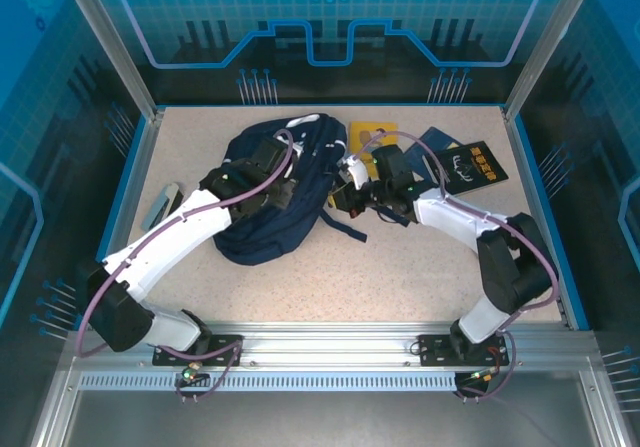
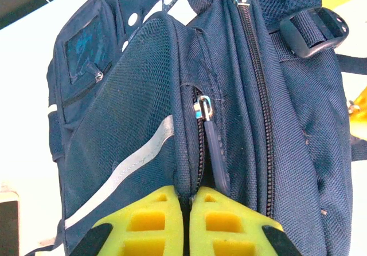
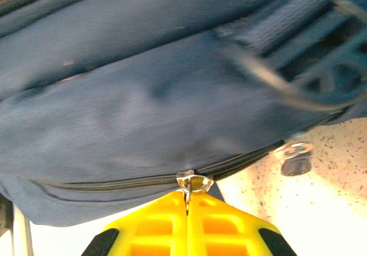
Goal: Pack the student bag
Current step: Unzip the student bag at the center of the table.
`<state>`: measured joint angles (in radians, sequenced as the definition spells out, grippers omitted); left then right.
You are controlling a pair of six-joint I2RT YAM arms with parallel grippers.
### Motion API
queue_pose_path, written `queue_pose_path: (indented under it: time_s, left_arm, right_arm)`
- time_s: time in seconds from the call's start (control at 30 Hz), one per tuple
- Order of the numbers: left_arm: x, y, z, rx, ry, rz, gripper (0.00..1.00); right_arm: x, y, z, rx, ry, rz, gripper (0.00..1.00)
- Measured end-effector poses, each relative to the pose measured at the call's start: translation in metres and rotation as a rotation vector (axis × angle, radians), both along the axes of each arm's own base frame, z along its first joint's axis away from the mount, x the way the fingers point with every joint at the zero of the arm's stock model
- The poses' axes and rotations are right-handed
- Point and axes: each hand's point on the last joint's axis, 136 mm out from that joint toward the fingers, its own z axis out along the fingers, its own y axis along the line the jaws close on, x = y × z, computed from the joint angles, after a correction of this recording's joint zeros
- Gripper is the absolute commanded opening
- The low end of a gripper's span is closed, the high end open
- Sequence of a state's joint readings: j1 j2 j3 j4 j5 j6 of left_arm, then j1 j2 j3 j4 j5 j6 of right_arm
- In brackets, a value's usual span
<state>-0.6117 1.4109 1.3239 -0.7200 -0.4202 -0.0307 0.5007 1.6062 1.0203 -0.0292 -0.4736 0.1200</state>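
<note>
The student bag (image 1: 285, 182), a navy backpack with a thin white stripe, lies on the table left of centre. My left gripper (image 2: 189, 197) is shut and pinches a fold of the bag's fabric beside a zipper; a zipper pull (image 2: 204, 108) hangs just above the yellow fingertips. From the top it sits over the bag's middle, left gripper (image 1: 288, 195). My right gripper (image 3: 187, 195) is shut on a metal zipper pull (image 3: 194, 182) at the bag's edge, and from above the right gripper (image 1: 345, 195) is at the bag's right side.
A yellow item (image 1: 372, 132), a dark blue booklet (image 1: 437, 145) and a black booklet with yellow print (image 1: 478, 163) lie at the back right. A grey flat object (image 1: 163, 205) rests near the left wall. A second zipper pull (image 3: 295, 156) dangles over the speckled tabletop (image 3: 321, 210).
</note>
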Motion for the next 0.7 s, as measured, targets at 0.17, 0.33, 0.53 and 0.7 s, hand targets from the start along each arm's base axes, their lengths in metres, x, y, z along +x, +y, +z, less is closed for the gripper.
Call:
queue_pose_path:
  time_s: [0.17,0.33,0.53,0.7]
  left_arm:
    - [0.013,-0.014,-0.009,-0.064,0.023,0.039,0.00]
    - [0.024,-0.029,-0.016,-0.131,0.033,0.059,0.00]
    - [0.031,-0.044,-0.026,-0.204,0.058,0.074,0.00]
    - [0.037,-0.055,-0.032,-0.269,0.070,0.092,0.00]
  right_arm:
    - [-0.018,0.006,0.003,-0.041,-0.046,-0.004,0.00]
    - [-0.037,0.014,-0.003,-0.039,-0.024,0.017,0.00]
    - [-0.064,0.032,-0.011,-0.005,0.030,0.061,0.00]
    - [-0.077,0.040,-0.015,0.024,0.053,0.058,0.00]
